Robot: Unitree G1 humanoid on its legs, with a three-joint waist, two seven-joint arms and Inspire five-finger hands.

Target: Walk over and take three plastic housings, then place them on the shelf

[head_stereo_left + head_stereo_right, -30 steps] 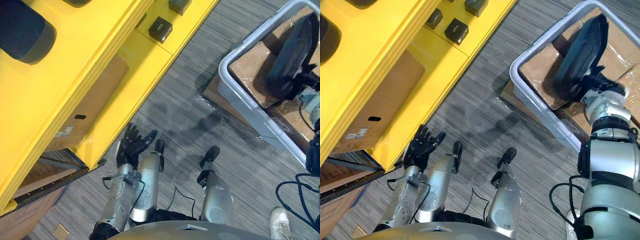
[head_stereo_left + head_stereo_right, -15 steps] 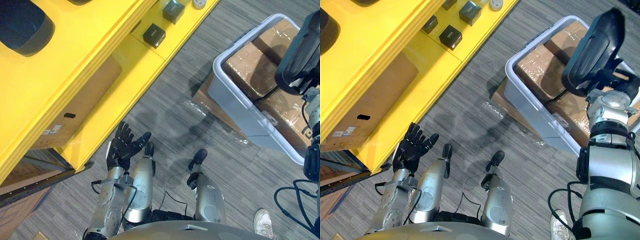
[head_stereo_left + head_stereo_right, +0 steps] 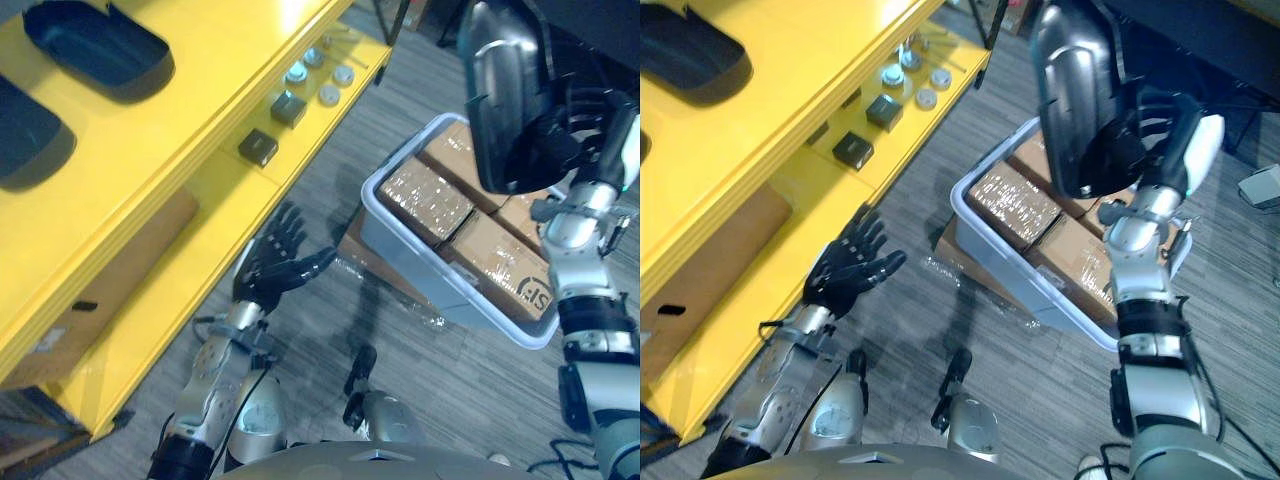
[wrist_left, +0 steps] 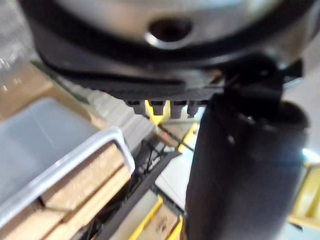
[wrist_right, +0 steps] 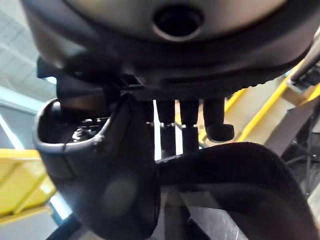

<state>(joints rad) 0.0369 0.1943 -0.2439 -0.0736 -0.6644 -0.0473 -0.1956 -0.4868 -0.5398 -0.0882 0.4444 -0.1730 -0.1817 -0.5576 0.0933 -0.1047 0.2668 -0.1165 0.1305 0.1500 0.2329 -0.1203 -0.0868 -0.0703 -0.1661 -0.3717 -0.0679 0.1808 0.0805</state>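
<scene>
My right hand [image 3: 1152, 132] is raised high at the right, above the grey bin [image 3: 985, 228]. Its fingers are curled on a large black plastic housing [image 3: 505, 95], held upright. The right wrist view has the thumb and fingers [image 5: 192, 120] clamped on that housing [image 5: 240, 170]. Two more dark housings [image 3: 95, 50] [image 3: 22, 135] lie on the top of the yellow shelf [image 3: 200, 130] at the left. My left hand [image 3: 272, 268] hangs in front of the shelf's lower level, fingers spread and holding nothing.
The grey bin [image 3: 395, 235] on the floor holds wrapped cardboard boxes [image 3: 425, 195]. Small black boxes [image 3: 258, 147] and round parts [image 3: 325, 85] sit on the lower shelf level. A cardboard box [image 3: 90, 290] stands under the shelf. Striped grey carpet lies between shelf and bin.
The camera view has shifted, with the shelf and bin seen from farther back. My right hand has lifted the black housing higher. My left hand has risen toward the shelf, fingers still spread.
</scene>
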